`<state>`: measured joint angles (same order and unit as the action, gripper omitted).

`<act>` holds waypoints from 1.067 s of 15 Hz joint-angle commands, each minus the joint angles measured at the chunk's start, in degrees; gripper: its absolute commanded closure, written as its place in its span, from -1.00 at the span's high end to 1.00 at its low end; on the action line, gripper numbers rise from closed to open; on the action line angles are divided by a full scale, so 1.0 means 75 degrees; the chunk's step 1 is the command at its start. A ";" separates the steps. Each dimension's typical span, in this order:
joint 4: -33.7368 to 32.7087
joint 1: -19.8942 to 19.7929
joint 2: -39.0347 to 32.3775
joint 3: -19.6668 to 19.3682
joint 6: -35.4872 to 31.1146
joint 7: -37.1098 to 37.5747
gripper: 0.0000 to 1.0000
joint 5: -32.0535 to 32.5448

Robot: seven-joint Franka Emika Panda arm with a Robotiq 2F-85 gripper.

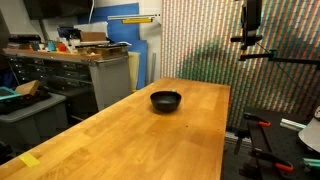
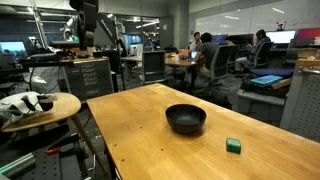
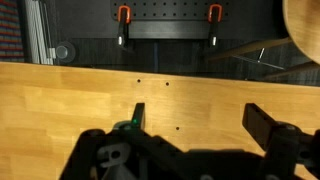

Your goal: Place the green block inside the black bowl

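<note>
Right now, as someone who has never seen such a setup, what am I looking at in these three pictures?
It is a single robot arm with a two-fingered gripper. Two pictures come from cameras standing outside the robot. The third looks out from the arm's wrist, so you see the gripper's dark fingers, spread open with nothing between them. On the wooden table sit a black bowl and, apart from it, a small green block. Nothing is held.

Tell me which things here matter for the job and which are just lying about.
For the job: green block; black bowl; pincer, open.
Lying about: round side table; white object resting on it.
</note>
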<state>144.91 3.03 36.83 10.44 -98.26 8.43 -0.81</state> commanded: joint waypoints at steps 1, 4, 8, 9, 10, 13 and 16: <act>-0.0038 0.0117 -0.0014 -0.0096 0.0010 0.0057 1.00 0.0053; -0.0074 0.0116 0.0003 -0.0095 0.0010 0.0057 1.00 0.0053; -0.0074 0.0116 0.0003 -0.0095 0.0010 0.0057 1.00 0.0053; -0.0074 0.0116 0.0002 -0.0095 0.0010 0.0057 1.00 0.0053; -0.0074 0.0116 0.0003 -0.0095 0.0010 0.0057 1.00 0.0053; -0.0001 0.0114 -0.0018 -0.0127 0.0009 -0.0158 1.00 0.0225; 0.0027 0.0050 -0.0089 -0.0244 -0.0083 -0.0416 1.00 0.0550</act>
<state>145.18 3.04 36.51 10.12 -98.26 7.41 0.51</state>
